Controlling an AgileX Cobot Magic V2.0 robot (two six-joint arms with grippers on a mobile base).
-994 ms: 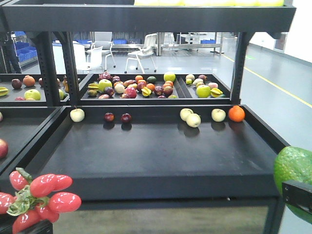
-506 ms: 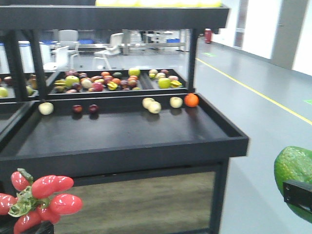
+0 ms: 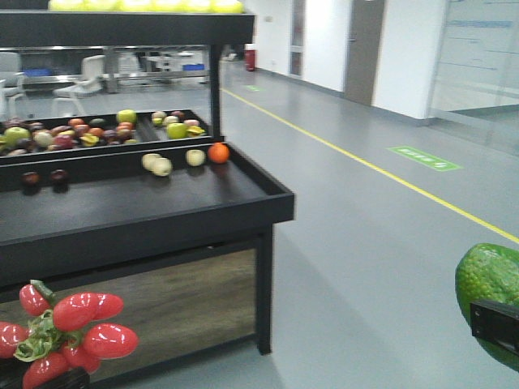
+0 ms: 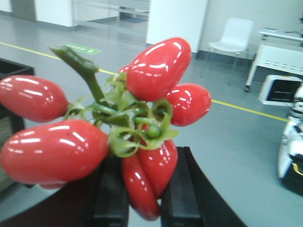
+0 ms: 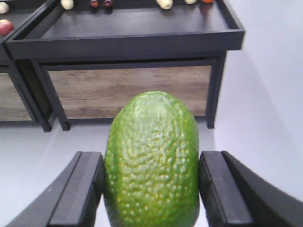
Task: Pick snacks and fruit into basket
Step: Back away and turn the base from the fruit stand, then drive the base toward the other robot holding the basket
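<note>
A cluster of glossy red oblong fruit (image 3: 69,332) with green leaves hangs at the lower left of the front view. In the left wrist view the cluster (image 4: 118,123) fills the frame, and my left gripper (image 4: 144,189) is shut on its lowest red pieces. A bumpy dark-green avocado-like fruit (image 3: 485,284) shows at the right edge of the front view. My right gripper (image 5: 151,189) is shut on that fruit (image 5: 151,156), one black finger (image 5: 78,189) pressed against each side. The snacks and the basket are out of view.
A black display shelf (image 3: 162,212) stands at left, carrying pale apples (image 3: 158,164), an orange (image 3: 217,152) and dark plums (image 3: 40,177), with a tray of mixed fruit (image 3: 81,130) behind. Grey floor with a yellow line (image 3: 365,166) stretches right. A white chair (image 4: 232,38) stands far off.
The front view has swung to the right: the shelf slid left and open floor and walls came into sight. Both grippers hold their fruit as before.
</note>
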